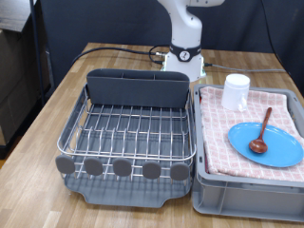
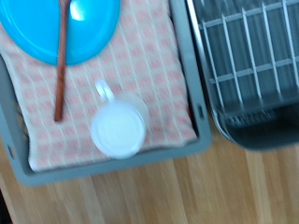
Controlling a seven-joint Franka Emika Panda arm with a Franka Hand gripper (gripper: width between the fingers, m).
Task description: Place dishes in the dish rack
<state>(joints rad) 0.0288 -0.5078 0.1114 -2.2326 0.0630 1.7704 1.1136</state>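
A round light-blue plate [image 1: 275, 147] lies on the red-checked cloth at the exterior view's right, with a small brown wooden spoon [image 1: 261, 133] resting across it. A white cylindrical cup [image 1: 236, 91] stands on the cloth behind them. The dish rack [image 1: 133, 133], silver wire on a dark grey tray with a tall grey utensil bin [image 1: 138, 87], stands empty at the left. The wrist view looks down on the cup [image 2: 120, 128], spoon [image 2: 61, 65], plate [image 2: 84, 23] and rack [image 2: 257, 56]. The gripper's fingers show in neither view.
The red-checked cloth [image 1: 228, 133] lines a grey crate [image 1: 242, 190] beside the rack on a wooden table [image 1: 38, 142]. The robot's white base [image 1: 185, 47] stands behind the rack, with a black cable [image 1: 114, 49] running across the table.
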